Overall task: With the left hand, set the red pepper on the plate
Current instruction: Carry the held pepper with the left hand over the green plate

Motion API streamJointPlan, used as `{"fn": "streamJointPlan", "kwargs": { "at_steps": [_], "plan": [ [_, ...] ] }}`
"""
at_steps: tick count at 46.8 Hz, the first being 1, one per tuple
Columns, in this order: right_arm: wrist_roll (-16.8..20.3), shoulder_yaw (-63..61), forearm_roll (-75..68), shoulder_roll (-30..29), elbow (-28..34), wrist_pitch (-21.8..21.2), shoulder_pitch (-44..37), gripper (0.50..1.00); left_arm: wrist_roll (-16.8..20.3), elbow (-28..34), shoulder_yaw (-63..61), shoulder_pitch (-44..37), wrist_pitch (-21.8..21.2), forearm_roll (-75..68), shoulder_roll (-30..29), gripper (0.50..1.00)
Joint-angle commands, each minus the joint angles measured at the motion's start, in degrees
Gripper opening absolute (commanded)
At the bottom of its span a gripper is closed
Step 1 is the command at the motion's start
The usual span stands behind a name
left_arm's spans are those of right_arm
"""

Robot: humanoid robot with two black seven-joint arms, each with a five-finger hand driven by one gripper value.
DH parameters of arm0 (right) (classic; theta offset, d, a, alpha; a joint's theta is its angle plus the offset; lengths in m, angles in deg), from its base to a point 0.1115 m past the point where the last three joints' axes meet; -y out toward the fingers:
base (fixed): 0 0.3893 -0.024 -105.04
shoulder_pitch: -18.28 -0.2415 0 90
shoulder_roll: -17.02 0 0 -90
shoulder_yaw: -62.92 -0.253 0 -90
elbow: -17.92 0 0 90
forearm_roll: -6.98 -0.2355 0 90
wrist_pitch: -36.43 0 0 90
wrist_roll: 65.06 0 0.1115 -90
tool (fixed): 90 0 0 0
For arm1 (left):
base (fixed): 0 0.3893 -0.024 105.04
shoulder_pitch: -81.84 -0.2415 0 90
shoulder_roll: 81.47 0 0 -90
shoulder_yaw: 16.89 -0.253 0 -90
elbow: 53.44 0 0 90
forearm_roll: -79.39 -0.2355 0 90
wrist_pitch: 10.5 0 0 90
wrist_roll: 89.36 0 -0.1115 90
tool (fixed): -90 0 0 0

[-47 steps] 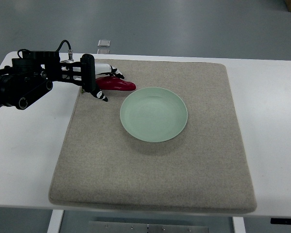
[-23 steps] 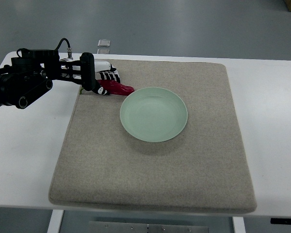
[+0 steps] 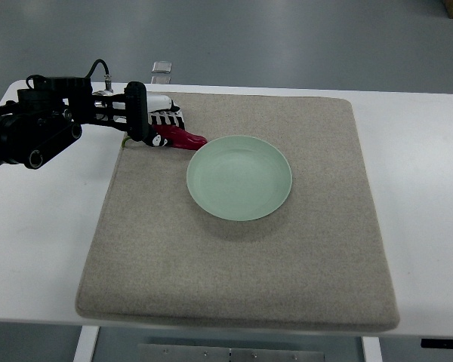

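Left hand (image 3: 157, 124) sits at the far left corner of the mat, its black and white fingers (image 3: 168, 118) curled down around the red pepper (image 3: 182, 138) and clamped on its stem end. That pepper lies slanted, its thicker end tucked under the fingers and its pointed red tip poking out toward the plate (image 3: 239, 177). The tip ends just beside the plate's far left rim; whether it touches the rim cannot be told from this view. No part of the pepper is over the plate's hollow. Whether the pepper rests on the mat or is lifted just clear of it cannot be told either.

The plate is pale green, round and shallow, and holds nothing. It rests on the grey mat (image 3: 234, 279), about midway between the mat's left and right edges and toward the far side.

Behind the hand, the black left arm (image 3: 30, 132) reaches in from the picture's left edge, with cables looping above its wrist. It crosses the white table (image 3: 423, 188) before the hand reaches the mat. The mat covers most of the tabletop, leaving bare white strips on both sides. A small clear bracket (image 3: 161, 69) stands at the table's far edge, just beyond the hand.
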Motion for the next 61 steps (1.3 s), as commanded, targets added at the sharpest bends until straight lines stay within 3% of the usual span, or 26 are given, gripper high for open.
{"fn": "streamJointPlan", "kwargs": {
  "at_steps": [1,15,25,42,61],
  "plan": [
    [0.0,0.0,-0.09,0.0,0.0,0.0,-0.02,0.928,0.0,-0.01,0.0,0.02,-0.08,0.18,-0.13,0.5],
    [0.0,0.0,0.0,0.0,0.0,0.0,-0.02,0.928,0.0,-0.09,1.23,0.72,-0.34,1.32,-0.39,0.5],
    [0.08,0.0,0.0,0.0,0.0,0.0,-0.02,0.928,0.09,-1.23,1.93,0.81,-5.18,1.15,-0.3,0.501],
    [0.0,0.0,0.0,0.0,0.0,0.0,-0.02,0.928,0.17,-12.04,2.99,1.25,-5.44,1.06,-0.65,0.508],
    [0.0,0.0,0.0,0.0,0.0,0.0,-0.02,0.928,0.26,-19.86,2.46,0.73,-5.26,0.97,-0.74,0.508]
  ]
}}
